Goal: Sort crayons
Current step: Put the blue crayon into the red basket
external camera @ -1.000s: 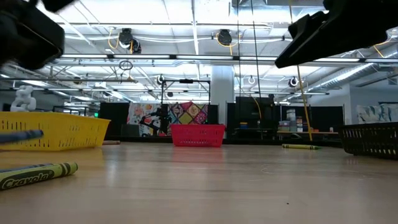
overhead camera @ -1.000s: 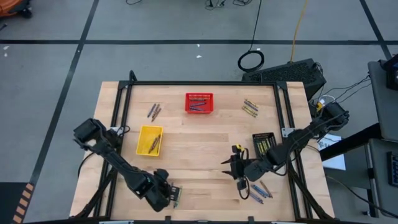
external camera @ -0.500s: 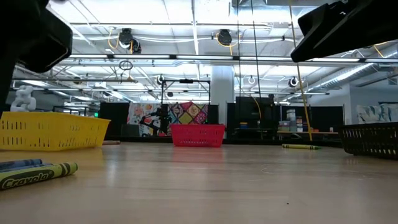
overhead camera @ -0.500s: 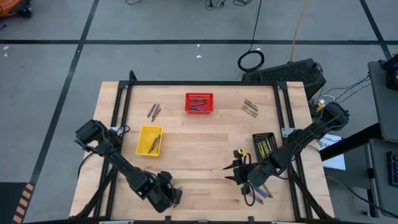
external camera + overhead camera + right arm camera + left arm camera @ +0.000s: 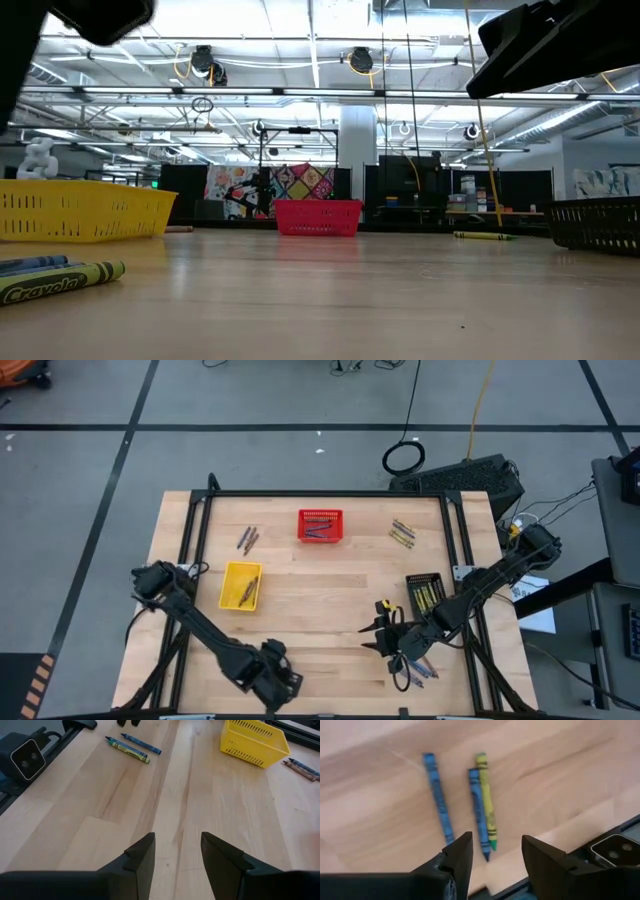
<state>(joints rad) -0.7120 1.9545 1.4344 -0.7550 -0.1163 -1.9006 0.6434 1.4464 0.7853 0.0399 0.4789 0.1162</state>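
blue and yellow-green crayons [image 5: 482, 802] are lying loose on the desk [image 5: 320, 595], near the yellow basket [image 5: 240, 585]. left hand [image 5: 495, 857] is being held spread above them; right hand [image 5: 177, 850] is spread too, but away from them. one crayon should be straddled.

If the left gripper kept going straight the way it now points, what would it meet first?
Probably the middle blue crayon: in the left wrist view the open left gripper points at its tip, with the yellow-green crayon touching alongside. Depth is hard to judge, so it might touch the wooden table just short of them.
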